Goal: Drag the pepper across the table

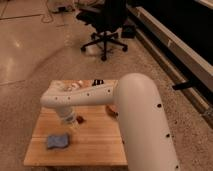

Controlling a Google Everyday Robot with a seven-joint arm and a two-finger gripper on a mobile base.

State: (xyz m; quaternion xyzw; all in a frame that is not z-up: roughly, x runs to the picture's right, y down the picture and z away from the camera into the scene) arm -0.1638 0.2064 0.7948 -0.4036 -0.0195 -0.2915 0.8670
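Note:
The pepper [80, 119] is a small dark red piece lying on the light wooden table [95, 147], near its middle. My gripper [68, 123] points down at the table just left of the pepper, its tip close against it. The jaws are partly open, and I cannot see whether they hold the pepper. My white arm [135, 110] reaches in from the right and covers the table's right side.
A blue-grey cloth [57, 141] lies at the front left. An orange-red bowl [112, 111] peeks out from under the arm. Small items [75, 85] and a black object [98, 81] sit at the far edge. An office chair [106, 22] stands beyond on the floor.

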